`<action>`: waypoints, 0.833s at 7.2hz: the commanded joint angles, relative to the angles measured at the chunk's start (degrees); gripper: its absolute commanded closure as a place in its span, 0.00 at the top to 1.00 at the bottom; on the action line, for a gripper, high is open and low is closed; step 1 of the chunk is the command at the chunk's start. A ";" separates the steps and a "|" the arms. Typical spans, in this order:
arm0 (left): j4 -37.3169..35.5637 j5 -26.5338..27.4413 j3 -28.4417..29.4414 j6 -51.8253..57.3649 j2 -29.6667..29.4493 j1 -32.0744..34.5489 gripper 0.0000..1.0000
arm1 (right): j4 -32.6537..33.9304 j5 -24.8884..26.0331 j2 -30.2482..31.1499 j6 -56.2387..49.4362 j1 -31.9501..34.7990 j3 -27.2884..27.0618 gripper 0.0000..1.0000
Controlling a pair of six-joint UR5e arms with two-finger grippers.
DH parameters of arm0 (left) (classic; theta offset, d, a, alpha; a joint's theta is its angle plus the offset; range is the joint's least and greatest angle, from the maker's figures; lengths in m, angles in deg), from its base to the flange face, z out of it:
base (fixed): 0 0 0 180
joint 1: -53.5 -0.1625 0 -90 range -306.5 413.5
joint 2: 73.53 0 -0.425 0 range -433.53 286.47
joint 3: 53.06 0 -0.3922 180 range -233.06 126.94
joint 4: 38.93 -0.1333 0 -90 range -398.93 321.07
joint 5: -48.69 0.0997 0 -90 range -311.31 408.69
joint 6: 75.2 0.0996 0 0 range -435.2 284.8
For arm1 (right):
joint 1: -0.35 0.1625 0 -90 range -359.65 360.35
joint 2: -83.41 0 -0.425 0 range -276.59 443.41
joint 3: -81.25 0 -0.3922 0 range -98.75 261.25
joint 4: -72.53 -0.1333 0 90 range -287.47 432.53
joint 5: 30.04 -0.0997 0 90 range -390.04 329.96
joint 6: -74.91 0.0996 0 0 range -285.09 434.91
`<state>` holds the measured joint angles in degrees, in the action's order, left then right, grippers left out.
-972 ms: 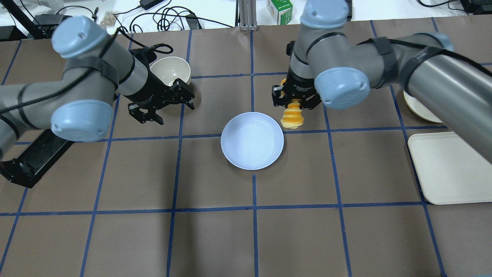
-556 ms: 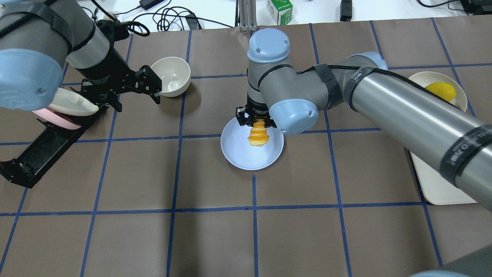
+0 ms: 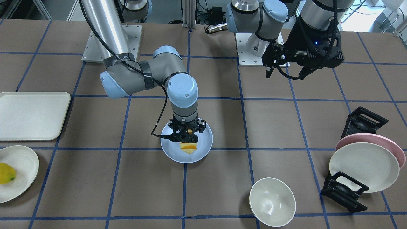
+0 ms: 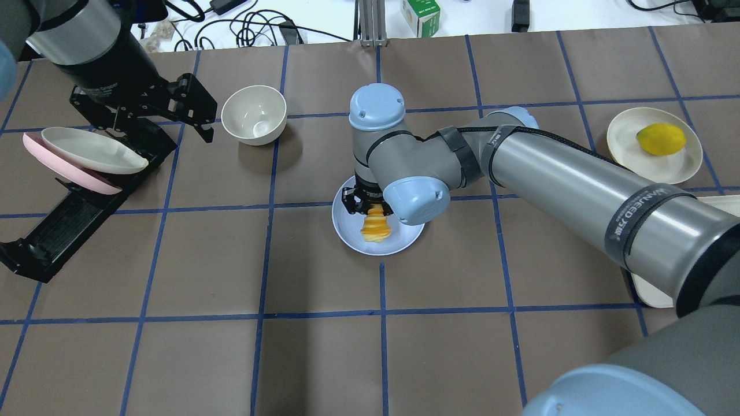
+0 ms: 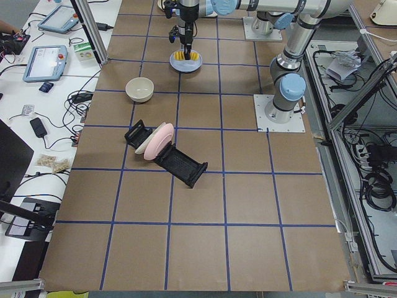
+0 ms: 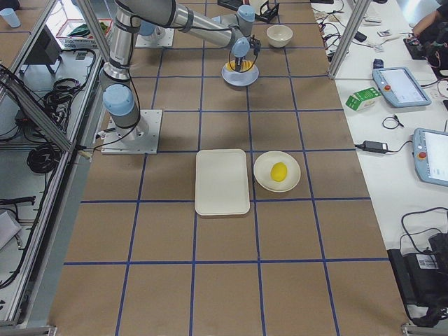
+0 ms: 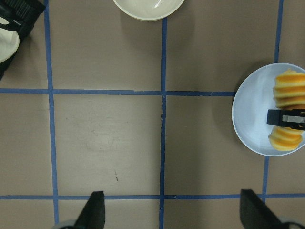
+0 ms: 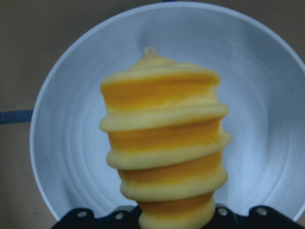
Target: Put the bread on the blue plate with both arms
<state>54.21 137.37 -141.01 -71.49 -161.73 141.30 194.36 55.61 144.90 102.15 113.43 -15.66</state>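
The bread (image 4: 376,229) is over the middle of the blue plate (image 4: 348,226), held low and lying lengthwise. My right gripper (image 4: 367,205) points straight down and is shut on the bread. The right wrist view shows the bread (image 8: 164,148) ridged and close, with the plate (image 8: 267,95) right behind it; I cannot tell whether they touch. The front view shows the same bread (image 3: 188,147) and plate (image 3: 204,142). My left gripper (image 4: 165,118) is open and empty, raised at the far left, well away from the plate. Its fingertips (image 7: 95,212) stand wide apart.
A cream bowl (image 4: 254,114) stands left of the plate at the back. A black dish rack (image 4: 69,219) holds a pink plate and a cream plate at the left. A lemon (image 4: 661,138) lies on a cream plate at the right, next to a cream tray (image 3: 31,115).
My right arm carried the bread from behind and right of the blue plate to over its middle and lowered it. My left arm drew back to the left, past the bowl.
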 commanded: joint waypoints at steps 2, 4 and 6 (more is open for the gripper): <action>-1.89 -0.27 -0.47 1.21 -0.74 1.41 1.00 | 2.79 -0.48 -1.36 -0.08 0.03 -0.74 0.49; -3.84 -0.97 -1.18 1.30 -1.01 1.59 1.00 | 3.68 -0.14 -1.72 0.09 0.03 -0.74 0.92; -3.84 -0.89 -1.09 0.42 -0.58 1.59 1.00 | 3.94 0.13 -1.37 0.18 0.03 -0.48 1.00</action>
<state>50.48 136.46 -142.09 -70.53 -162.60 142.88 198.03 55.57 143.41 102.26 113.46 -16.27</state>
